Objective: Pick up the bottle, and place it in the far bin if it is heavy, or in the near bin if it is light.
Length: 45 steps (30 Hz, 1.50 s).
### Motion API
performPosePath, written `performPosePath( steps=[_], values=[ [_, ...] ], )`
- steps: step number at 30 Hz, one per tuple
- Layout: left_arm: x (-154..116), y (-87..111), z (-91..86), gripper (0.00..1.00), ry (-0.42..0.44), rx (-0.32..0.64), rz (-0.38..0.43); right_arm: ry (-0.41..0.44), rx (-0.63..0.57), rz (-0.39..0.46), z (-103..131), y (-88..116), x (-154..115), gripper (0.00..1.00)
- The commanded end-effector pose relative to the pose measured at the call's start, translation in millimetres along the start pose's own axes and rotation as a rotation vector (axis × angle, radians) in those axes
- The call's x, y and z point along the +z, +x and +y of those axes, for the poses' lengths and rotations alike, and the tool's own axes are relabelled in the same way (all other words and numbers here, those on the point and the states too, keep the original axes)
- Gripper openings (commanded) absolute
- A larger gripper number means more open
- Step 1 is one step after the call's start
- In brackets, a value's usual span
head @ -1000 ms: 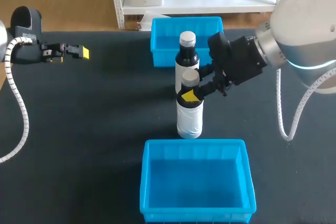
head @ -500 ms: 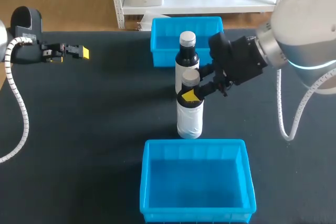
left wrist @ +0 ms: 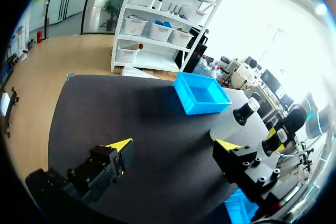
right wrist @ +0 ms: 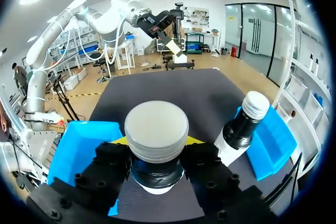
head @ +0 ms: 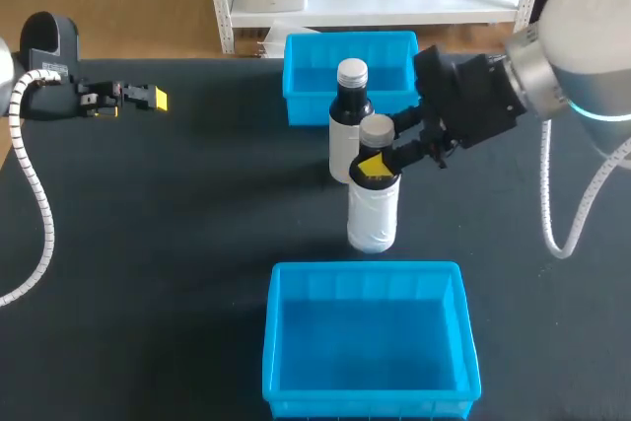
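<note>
Two bottles stand close together at mid-frame in the head view, each partly masked. The bottle (head: 373, 216), pale-bodied with a dark neck and a ribbed white cap, covers the lower right of the second bottle (head: 345, 110). That one is dark with a white label, and it hides part of the front wall of the far bin (head: 308, 46) at upper centre. The right fingers (head: 373, 167) pinch the bottle's neck just under the cap. Only one yellow tip shows; the other sits behind the neck. Whether the bottle's base touches the matte black counter (head: 177, 244) cannot be told. The near bin (head: 367, 273), smooth blue plastic with rounded corners, shows its floor at lower centre. The left fingers (left wrist: 119, 148), at upper left in the head view, are spread wide above the counter.
</note>
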State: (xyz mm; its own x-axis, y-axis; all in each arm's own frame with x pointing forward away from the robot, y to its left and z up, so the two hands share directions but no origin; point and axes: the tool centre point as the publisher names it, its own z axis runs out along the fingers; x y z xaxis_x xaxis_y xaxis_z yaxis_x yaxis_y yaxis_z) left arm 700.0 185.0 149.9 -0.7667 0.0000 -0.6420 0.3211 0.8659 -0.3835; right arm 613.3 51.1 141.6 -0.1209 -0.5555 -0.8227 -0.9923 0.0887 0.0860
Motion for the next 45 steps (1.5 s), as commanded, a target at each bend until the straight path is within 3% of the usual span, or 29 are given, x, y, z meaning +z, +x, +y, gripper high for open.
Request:
performPosePath(
  steps=[1, 14, 20, 31, 45],
  values=[
    [0.0, 0.0, 0.0, 1.00, 0.000, 0.000, 0.000, 0.022, 0.008, -0.009, 7.6, -1.2, -23.8, 0.00],
    [0.0, 0.0, 0.0, 1.00, 0.000, 0.000, 0.000, 0.070, 0.035, -0.021, -4.1, -1.4, -69.5, 0.00],
    [0.0, 0.0, 0.0, 1.00, 0.000, 0.000, 0.000, 0.086, 0.024, 0.015, -15.2, -3.3, -87.9, 0.00],
    [0.0, 0.0, 0.0, 1.00, 0.000, 0.000, 0.000, 0.121, -0.035, 0.071, -57.2, -11.4, -117.4, 0.00],
    [0.0, 0.0, 0.0, 1.00, 0.000, 0.000, 0.000, 0.145, -0.051, 0.049, -121.3, -23.4, -137.1, 0.00]
  ],
)
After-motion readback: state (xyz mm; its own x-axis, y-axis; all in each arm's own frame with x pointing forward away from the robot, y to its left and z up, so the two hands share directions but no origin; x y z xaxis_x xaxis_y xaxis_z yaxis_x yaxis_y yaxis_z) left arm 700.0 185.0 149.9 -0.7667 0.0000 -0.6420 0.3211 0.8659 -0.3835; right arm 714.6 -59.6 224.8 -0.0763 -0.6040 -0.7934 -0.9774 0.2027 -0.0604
